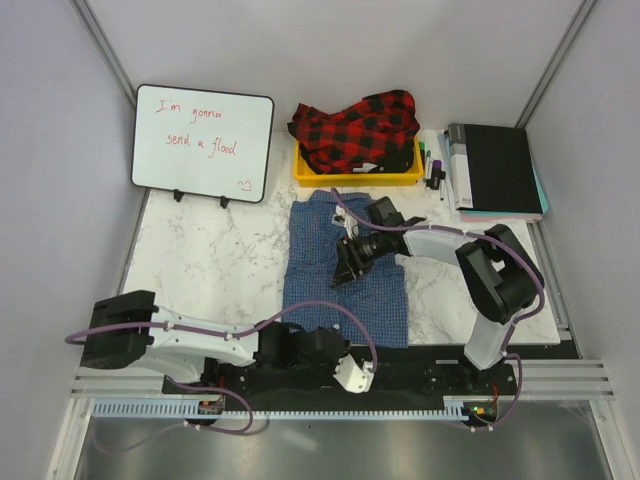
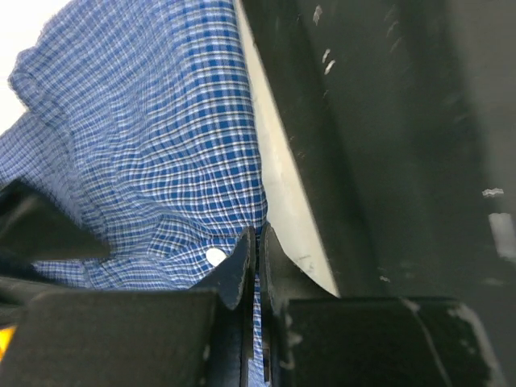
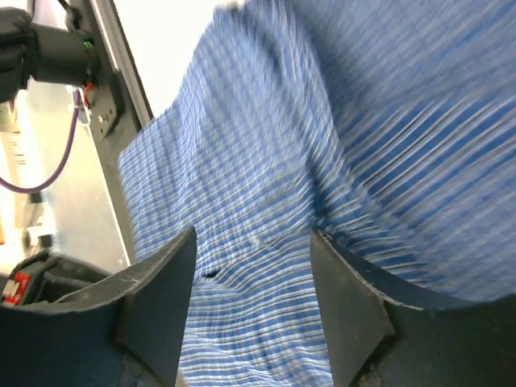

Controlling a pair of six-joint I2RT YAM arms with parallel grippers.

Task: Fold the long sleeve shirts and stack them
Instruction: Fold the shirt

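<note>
**Hem pinched, blue shirt ready to fold**

The blue shirt (image 1: 312,262) lies flat at the centre of the table (image 1: 210,260), a long strip running from 12 to 6 o'clock with its hem at the near edge. The red shirt (image 1: 355,130) sits bunched in a yellow bin (image 1: 355,178) at 12 o'clock, not yet folded.

The left gripper (image 2: 258,242) is closed at the hem, at 6 o'clock. A sliver of check shows between its tips, so it seems to have the cloth pinched, though how much I cannot tell. The right gripper (image 3: 252,232) hangs over the shirt's middle with its jaws wide apart and cloth below them, holding nothing. Its view is blurred.

The step looks like a hem-to-collar fold. To do it well, the left grip should have every layer before lifting, or only the top one comes up. The lift should stay low and carry the hem toward 12 o'clock in a smooth arc, so the cloth rolls over rather than drags. The right gripper would do best to take the hem's other corner, at 5 o'clock, or to press the crease line, since a one-corner lift skews the fold. A purple cable (image 1: 320,304) arcs over the shirt's near half and may snag.

The top is smooth white marble, so cloth should slide easily. Room is tight: a whiteboard (image 1: 203,140) stands at 10 o'clock, a binder (image 1: 493,168) and pens (image 1: 432,165) lie at 2 o'clock, and grey walls close in on three sides.
</note>
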